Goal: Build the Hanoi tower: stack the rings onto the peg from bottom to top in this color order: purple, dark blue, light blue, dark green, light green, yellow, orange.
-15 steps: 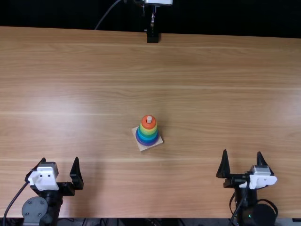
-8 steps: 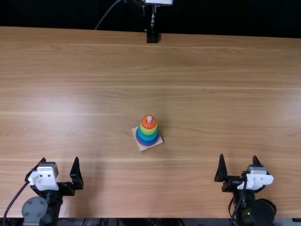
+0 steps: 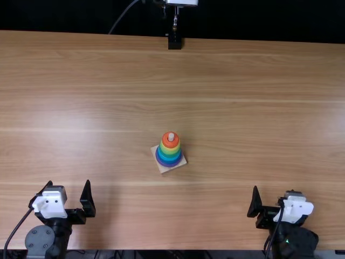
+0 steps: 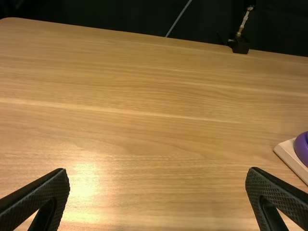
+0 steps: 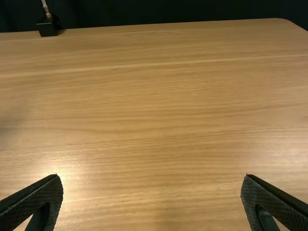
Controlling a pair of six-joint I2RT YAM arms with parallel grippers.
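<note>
Toward the near edge of the table (image 3: 242,118), the right claw (image 3: 274,189) has been drawn back since the earlier frames, while the left claw (image 3: 69,181) and the ring tower have been left where they were. Both claws are held wide open, as is seen in their wrist views, where the two fingers of each are spread well apart and nothing is gripped between them.

Near the middle of the table, between the two arms and farther from the near edge than either claw, the rings are stacked on the peg (image 3: 171,137) of a square wooden base (image 3: 163,170), which is set at an angle. The purple ring (image 3: 168,164) is placed lowest and the orange ring (image 3: 170,143) topmost, with the yellow ring (image 3: 171,150) just beneath it; the blue and green bands between are probably in order, though they are too small to be told apart surely. At the far edge, a black bracket (image 3: 174,42) is seen.
</note>
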